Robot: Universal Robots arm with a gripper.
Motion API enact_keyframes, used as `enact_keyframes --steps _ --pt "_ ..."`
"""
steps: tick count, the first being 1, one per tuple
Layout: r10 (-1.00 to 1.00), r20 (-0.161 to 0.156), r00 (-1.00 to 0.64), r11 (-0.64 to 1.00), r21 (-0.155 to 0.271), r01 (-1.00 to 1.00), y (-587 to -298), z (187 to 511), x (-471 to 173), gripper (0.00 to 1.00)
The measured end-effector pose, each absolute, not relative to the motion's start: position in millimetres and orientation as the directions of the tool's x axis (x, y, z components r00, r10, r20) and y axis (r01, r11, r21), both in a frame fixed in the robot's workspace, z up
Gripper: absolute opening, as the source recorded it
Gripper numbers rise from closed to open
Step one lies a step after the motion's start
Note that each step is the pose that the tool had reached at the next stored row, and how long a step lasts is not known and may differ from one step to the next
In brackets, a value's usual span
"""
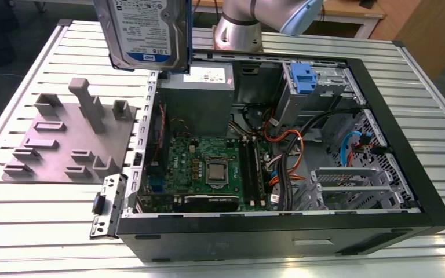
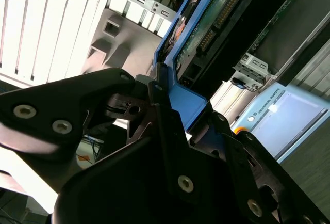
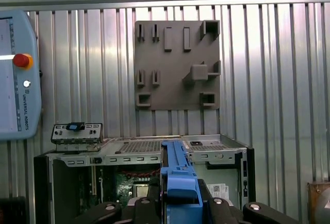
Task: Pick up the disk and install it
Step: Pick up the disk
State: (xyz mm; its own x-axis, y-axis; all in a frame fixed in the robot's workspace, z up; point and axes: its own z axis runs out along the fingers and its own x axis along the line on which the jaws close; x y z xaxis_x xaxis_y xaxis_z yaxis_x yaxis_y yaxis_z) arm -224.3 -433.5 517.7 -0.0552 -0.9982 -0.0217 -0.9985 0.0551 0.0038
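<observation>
Disk: the disk (image 1: pixel 149 32) hangs in the air with its white-and-blue label facing the exterior camera. It is above the far corner of the open computer case (image 1: pixel 393 191) on the exterior view's left, clear of the case.
Gripper: the gripper (image 3: pixel 178 203) is narrowed onto the disk, its black fingers (image 2: pixel 165 126) clamping the blue side rail (image 3: pixel 178 175) from both sides.
Surroundings: the case lies on a slatted metal table (image 1: pixel 44 231). A grey fixture plate (image 1: pixel 60 145) sits beside it on the exterior view's left. Inside the case are a grey power supply (image 1: pixel 199 87) at the far side, a green motherboard (image 1: pixel 207 168) and a blue bracket (image 1: pixel 303 78) at the far right.
Handling: the disk looks stiff and fairly dense, so it should not flex. Its smooth metal faces seem slippery, and the circuit-board underside (image 2: pixel 206 28) seems easy to damage. The plastic rails look like the safest place to hold it.
Hard to make out: the picture edge cuts off the disk's upper part in the exterior view. Orange and black cables (image 1: pixel 284 139) clutter the case's right side, so I cannot tell which bay is free.
</observation>
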Motion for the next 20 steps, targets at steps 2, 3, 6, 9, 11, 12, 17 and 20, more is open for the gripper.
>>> enact_keyframes --steps 2,3,6,9,11,12,17,20 --pt "-0.998 -0.022 -0.055 0.055 0.004 -0.998 -433.5 517.7 -222.9 0.36" --pt "-0.998 -0.022 -0.055 0.055 0.004 -0.998 -433.5 517.7 -222.2 0.36" --pt "-0.998 -0.022 -0.055 0.055 0.004 -0.998 -433.7 517.7 -221.2 0.36" --pt "-0.998 -0.022 -0.055 0.055 0.004 -0.998 -434.6 517.7 -220.4 0.36" --pt "-0.998 -0.022 -0.055 0.055 0.004 -0.998 -434.8 517.7 -219.9 0.36" --pt "-0.998 -0.022 -0.055 0.055 0.004 -0.998 -434.8 517.7 -219.7 0.36" --pt "-0.998 -0.022 -0.055 0.055 0.004 -0.998 -434.8 517.7 -218.5 0.36" --pt "-0.998 -0.022 -0.055 0.055 0.004 -0.998 -434.8 517.7 -217.6 0.36"
